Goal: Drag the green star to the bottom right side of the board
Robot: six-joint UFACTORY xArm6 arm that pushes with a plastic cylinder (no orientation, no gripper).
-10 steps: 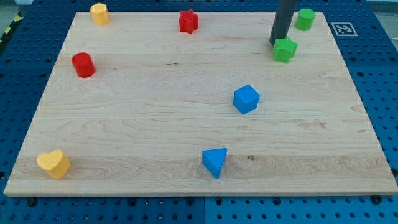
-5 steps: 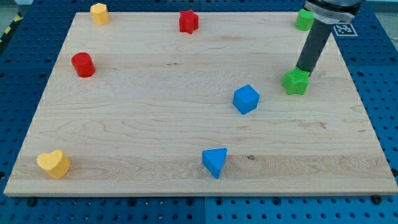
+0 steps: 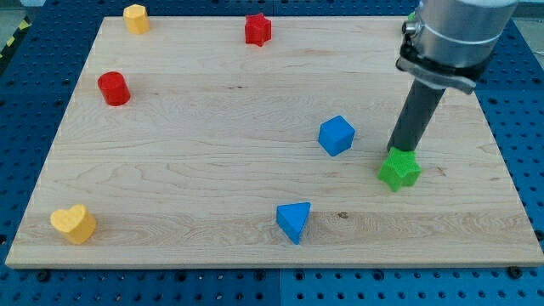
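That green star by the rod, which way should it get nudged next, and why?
Probably further toward the view's bottom right: my tip sits at the upper-left edge of the green star, which lies short of the bottom right corner of the wooden board.

Rod slanting down from the view's upper right, my tip [image 3: 396, 152] low.

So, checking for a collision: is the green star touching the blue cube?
No, the green star sits apart from the blue cube, on the view's right, with my tip against its top edge.
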